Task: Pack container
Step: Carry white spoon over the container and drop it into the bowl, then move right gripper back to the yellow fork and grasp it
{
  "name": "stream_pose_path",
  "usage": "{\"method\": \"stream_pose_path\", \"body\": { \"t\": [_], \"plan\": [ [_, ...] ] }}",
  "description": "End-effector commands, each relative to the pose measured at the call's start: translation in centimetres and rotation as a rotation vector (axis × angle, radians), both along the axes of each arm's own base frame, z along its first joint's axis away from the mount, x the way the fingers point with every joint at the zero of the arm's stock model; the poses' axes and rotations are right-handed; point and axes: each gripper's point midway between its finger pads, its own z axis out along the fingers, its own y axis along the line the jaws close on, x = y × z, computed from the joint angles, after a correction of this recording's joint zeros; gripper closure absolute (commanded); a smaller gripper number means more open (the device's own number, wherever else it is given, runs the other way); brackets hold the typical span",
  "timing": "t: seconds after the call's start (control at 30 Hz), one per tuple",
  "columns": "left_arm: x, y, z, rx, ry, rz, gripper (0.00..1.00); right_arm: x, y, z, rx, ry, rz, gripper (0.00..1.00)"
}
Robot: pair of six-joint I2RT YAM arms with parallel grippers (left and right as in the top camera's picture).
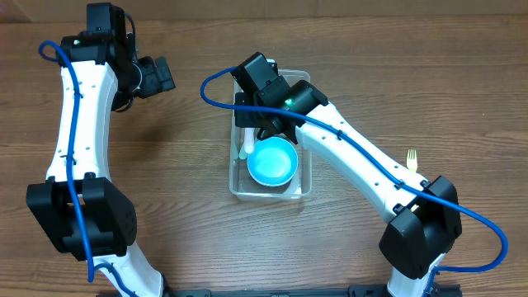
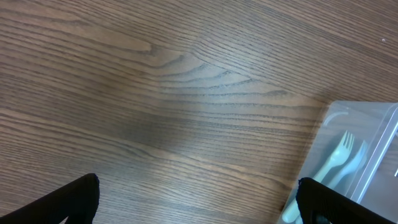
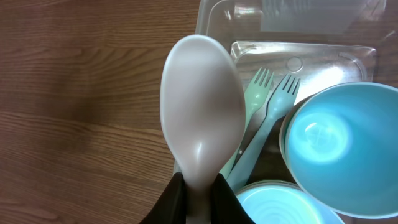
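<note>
My right gripper point(image 3: 198, 190) is closed tight on the handle of a pale spoon point(image 3: 202, 106), it seems just above the left rim of the container point(image 1: 305, 188), which stands at the middle of the table point(image 1: 173, 173). My left gripper point(image 2: 199, 205) is fully open and holds nothing.

This is looking like a robotics lab: two blue-cabled arms point(image 1: 78, 124) are standing at a wood-grain table point(image 1: 181, 190) beneath the right claw point(image 3: 198, 186).

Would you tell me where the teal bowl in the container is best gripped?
Probably its rim, from straight above: the teal bowl sits open side up inside the container, whose walls block any sideways approach. Choose the rim edge away from the forks.
</note>
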Motion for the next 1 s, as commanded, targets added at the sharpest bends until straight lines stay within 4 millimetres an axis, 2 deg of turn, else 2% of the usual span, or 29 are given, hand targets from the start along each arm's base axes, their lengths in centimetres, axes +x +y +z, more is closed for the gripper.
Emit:
{"method": "stream_pose_path", "body": {
  "t": [0.0,0.03,0.07,0.1,0.13,0.33,0.43,0.57,0.77,0.87,0.93,0.97],
  "plan": [
    [0.5,0.0,0.3,0.007,-0.015,-0.015,0.0,0.5,0.5,1.1,0.013,-0.033,0.002,0.84],
    [0.5,0.0,0.3,0.007,-0.015,-0.015,0.0,0.5,0.5,1.1,0.014,-0.034,0.002,0.71],
    [0.5,0.0,0.3,0.007,-0.015,-0.015,0.0,0.6,0.6,1.1,0.017,-0.037,0.002,0.52],
    [0.5,0.0,0.3,0.007,-0.015,-0.015,0.0,0.6,0.6,1.2,0.019,-0.039,0.002,0.39],
    [0.5,0.0,0.3,0.007,-0.015,-0.015,0.0,0.6,0.6,1.2,0.02,-0.04,0.002,0.35],
    [0.5,0.0,0.3,0.007,-0.015,-0.015,0.0,0.5,0.3,1.4,0.007,-0.045,0.017,0.34],
    [0.5,0.0,0.3,0.007,-0.015,-0.015,0.0,0.3,-1.2,2.2,-0.03,-0.054,-0.01,0.34],
    [0.5,0.0,0.3,0.007,-0.015,-0.015,0.0,-0.9,-4.7,4.5,-0.131,-0.088,-0.071,0.34],
    [0.5,0.0,0.3,0.007,-0.015,-0.015,0.0,-4.2,-13.7,8.8,-0.278,-0.088,-0.247,0.3],
    [0.5,0.0,0.3,0.007,-0.015,-0.015,0.0,-6.6,-17.1,9.0,-0.274,0.027,-0.248,0.29],
    [0.5,0.0,0.3,0.007,-0.015,-0.015,0.0,-7.9,-18.1,8.4,-0.286,0.108,-0.175,0.29],
    [0.5,0.0,0.3,0.007,-0.015,-0.015,0.0,-8.4,-17.9,7.9,-0.288,0.139,-0.107,0.29]
  ]
}}
